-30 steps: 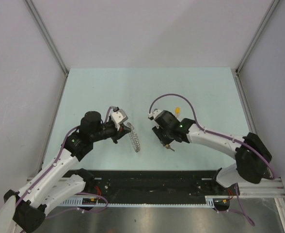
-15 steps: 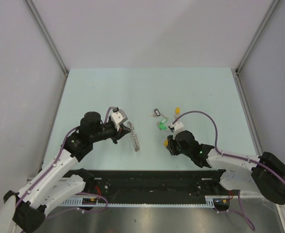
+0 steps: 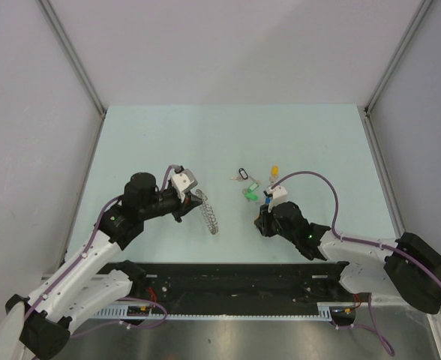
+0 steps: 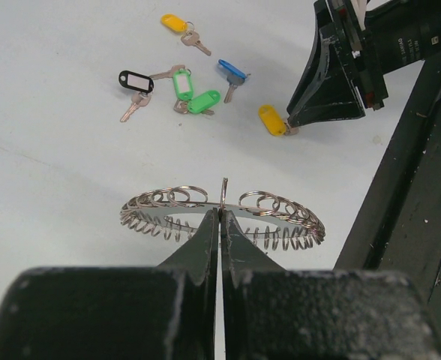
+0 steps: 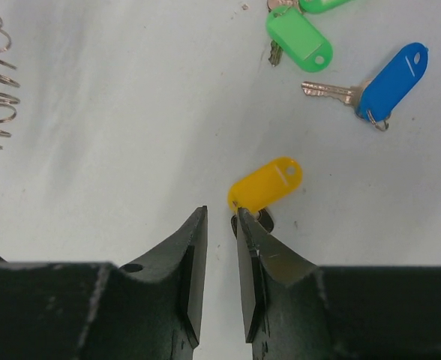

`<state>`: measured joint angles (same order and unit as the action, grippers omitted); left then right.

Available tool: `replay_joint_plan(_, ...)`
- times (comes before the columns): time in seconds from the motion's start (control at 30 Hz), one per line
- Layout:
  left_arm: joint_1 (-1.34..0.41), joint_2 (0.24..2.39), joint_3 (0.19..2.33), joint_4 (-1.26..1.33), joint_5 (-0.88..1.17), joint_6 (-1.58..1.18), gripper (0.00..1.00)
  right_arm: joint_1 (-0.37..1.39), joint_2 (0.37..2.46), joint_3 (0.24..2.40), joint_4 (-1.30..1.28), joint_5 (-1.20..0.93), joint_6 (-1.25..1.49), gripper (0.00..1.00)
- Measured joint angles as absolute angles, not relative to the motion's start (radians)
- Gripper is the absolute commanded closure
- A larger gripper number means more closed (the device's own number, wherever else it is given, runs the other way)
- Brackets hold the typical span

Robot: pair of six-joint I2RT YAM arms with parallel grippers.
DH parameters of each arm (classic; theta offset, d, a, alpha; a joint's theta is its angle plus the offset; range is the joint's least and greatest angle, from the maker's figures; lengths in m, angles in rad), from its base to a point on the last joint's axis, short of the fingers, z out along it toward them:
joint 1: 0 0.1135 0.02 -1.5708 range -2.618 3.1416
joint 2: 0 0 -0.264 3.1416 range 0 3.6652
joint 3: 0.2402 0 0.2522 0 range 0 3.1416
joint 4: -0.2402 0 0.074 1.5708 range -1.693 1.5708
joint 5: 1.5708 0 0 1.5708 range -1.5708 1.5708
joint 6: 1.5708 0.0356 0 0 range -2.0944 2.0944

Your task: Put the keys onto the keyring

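My left gripper (image 3: 190,201) is shut on the rim of the keyring (image 3: 208,213), a large silver coiled ring held edge-up above the table. The left wrist view shows the jaws pinched on the keyring (image 4: 280,207). My right gripper (image 5: 220,215) is open with a narrow gap and low over the table. A yellow-tagged key (image 5: 266,184) lies just outside its right fingertip (image 5: 244,221), touching it. Blue (image 5: 389,81) and green (image 5: 299,39) keys lie beyond. In the top view the keys form a cluster: black (image 3: 241,173), yellow (image 3: 274,171) and green (image 3: 250,192).
The black rail (image 3: 235,281) with the arm bases runs along the near edge. Grey walls enclose the pale green table (image 3: 168,142). The right arm's purple cable (image 3: 310,176) loops above the table right of the keys.
My right arm has turned and lowered, uncovering the key cluster. Its gripper now sits low by the yellow-tagged key. The left arm and keyring have not moved.
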<state>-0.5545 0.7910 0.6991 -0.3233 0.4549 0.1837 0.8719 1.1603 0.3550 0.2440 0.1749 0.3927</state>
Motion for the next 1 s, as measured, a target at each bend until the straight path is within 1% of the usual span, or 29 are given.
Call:
replay_joint_plan(0.33,-0.554,0.791,0.699,-0.323,0.455,0.184,1.0,0.866,1.222,0.356,0.229,0.176,0.426,0.73)
replay_joint_plan(0.47,-0.554,0.791,0.699,-0.323,0.455,0.184,1.0,0.864,1.247,0.364,0.228,0.175,0.43,0.78)
replay_joint_plan(0.53,-0.554,0.791,0.699,-0.323,0.455,0.184,1.0,0.863,1.263,0.372,0.228,0.175,0.431,0.78)
replay_joint_plan(1.0,-0.554,0.791,0.699,-0.323,0.456,0.184,1.0,0.862,1.292,0.385,0.224,0.168,0.434,0.78)
